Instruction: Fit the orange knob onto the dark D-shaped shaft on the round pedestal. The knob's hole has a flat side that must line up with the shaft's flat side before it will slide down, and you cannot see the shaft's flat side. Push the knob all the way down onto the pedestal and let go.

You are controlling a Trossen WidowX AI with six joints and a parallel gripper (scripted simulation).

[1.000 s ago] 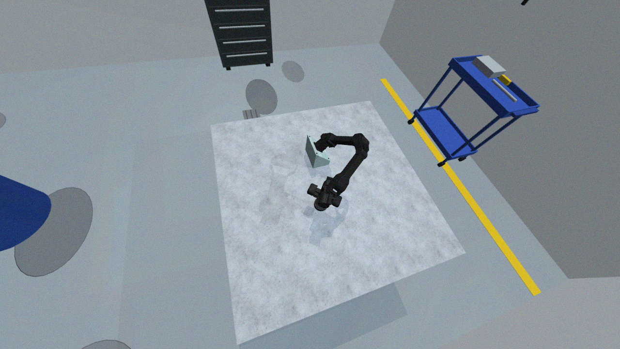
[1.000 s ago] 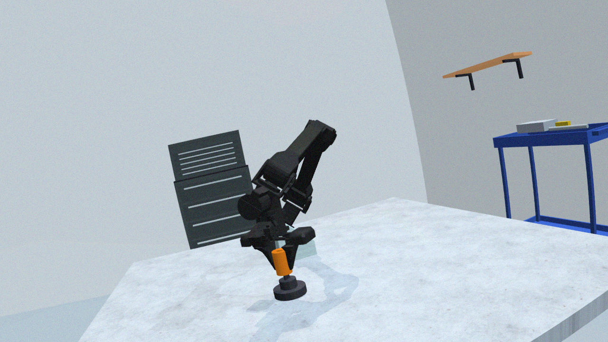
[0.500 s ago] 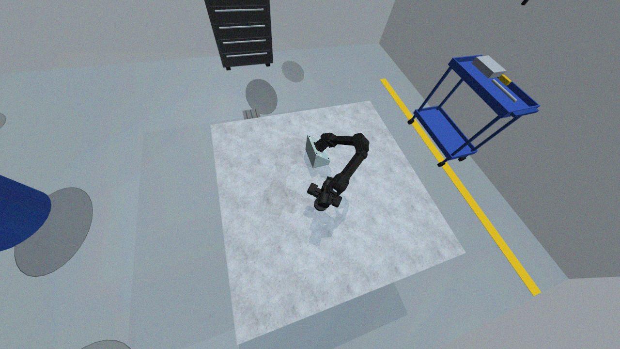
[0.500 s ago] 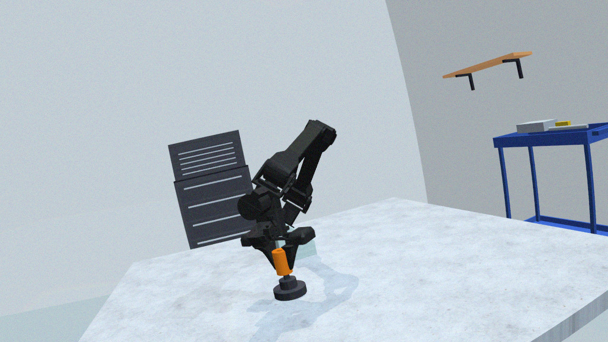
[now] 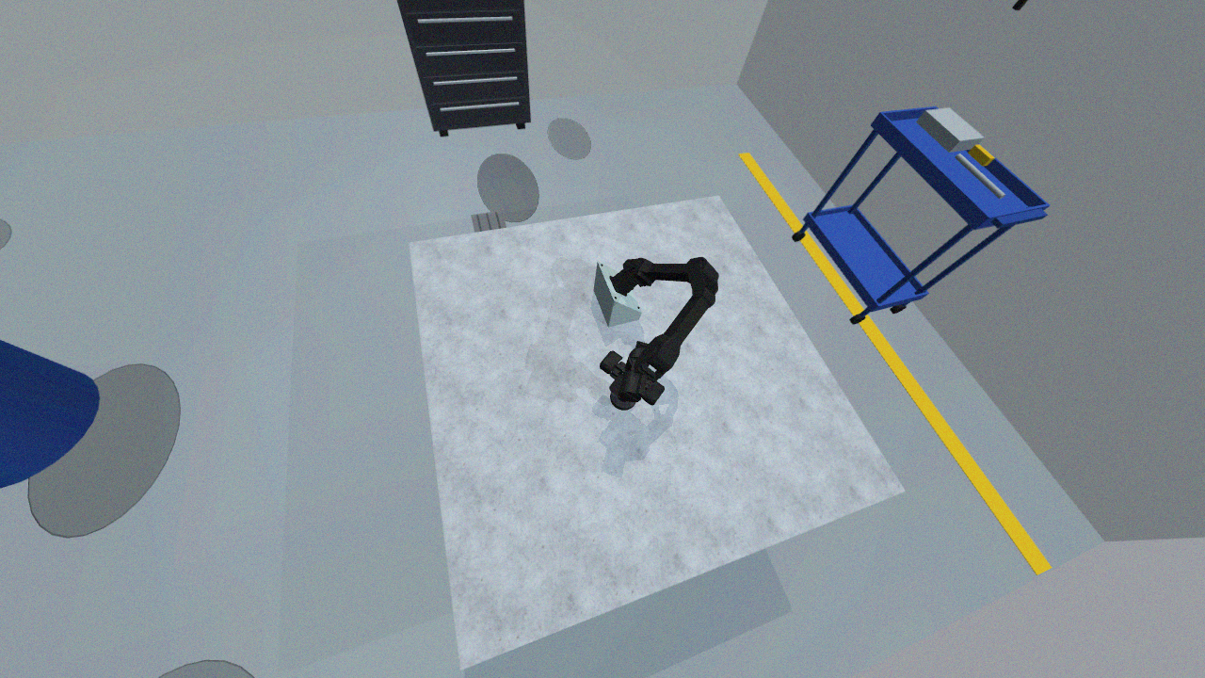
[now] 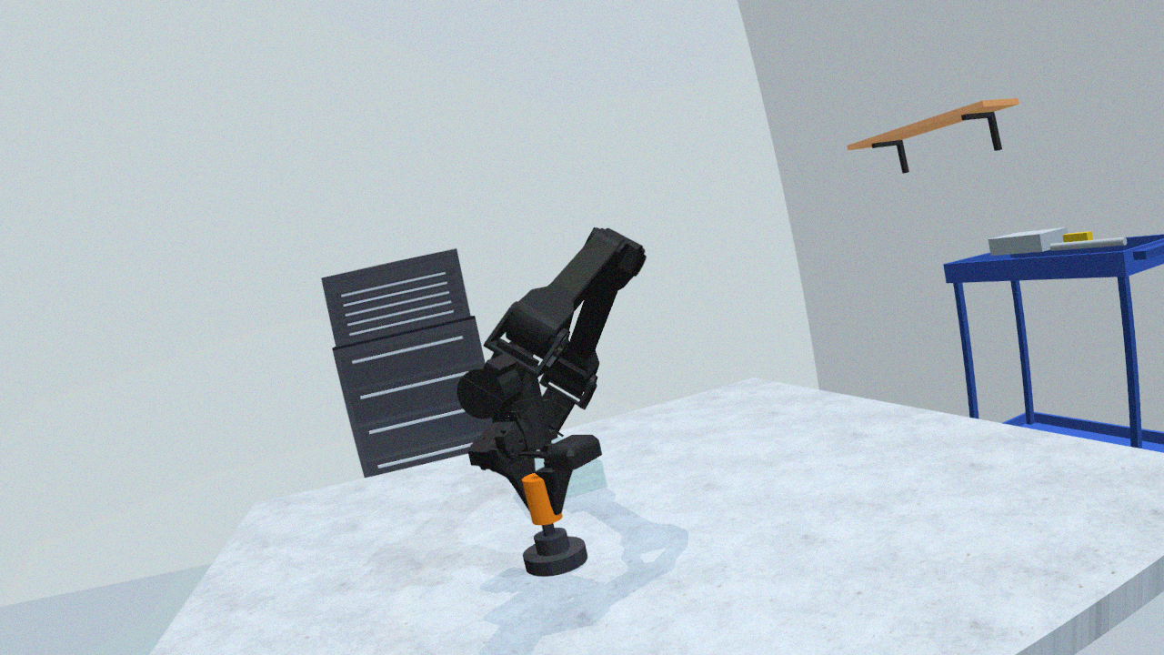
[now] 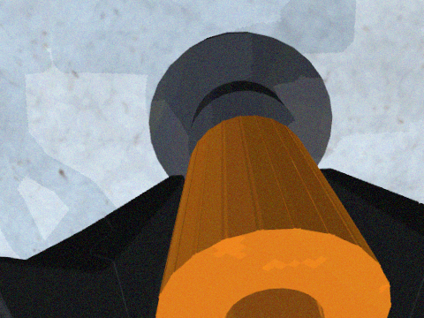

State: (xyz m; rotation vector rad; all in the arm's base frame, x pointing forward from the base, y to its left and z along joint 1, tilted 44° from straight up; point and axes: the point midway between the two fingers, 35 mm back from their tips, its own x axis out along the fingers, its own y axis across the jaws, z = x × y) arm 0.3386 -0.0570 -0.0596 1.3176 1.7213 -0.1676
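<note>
The orange knob (image 6: 540,500) (image 7: 261,190) is a ribbed cylinder with a hole in its top face. My gripper (image 6: 543,503) is shut on it, one finger on each side. The knob leans a little in the exterior view, with its lower end at the top of the dark shaft (image 6: 547,529). A short length of shaft shows between the knob and the round pedestal (image 6: 555,559) (image 7: 243,53). In the wrist view the knob hides the shaft. The shaft's flat side is not visible. In the top view the arm hides the knob and most of the pedestal (image 5: 622,403).
The arm's pale angular base bracket (image 5: 621,314) stands on the mottled white table (image 5: 522,506) (image 6: 814,521), behind the pedestal. A blue cart (image 5: 867,252) (image 6: 1033,268) stands beyond the table on the right. A dark drawer cabinet (image 5: 480,67) (image 6: 411,407) stands farther back.
</note>
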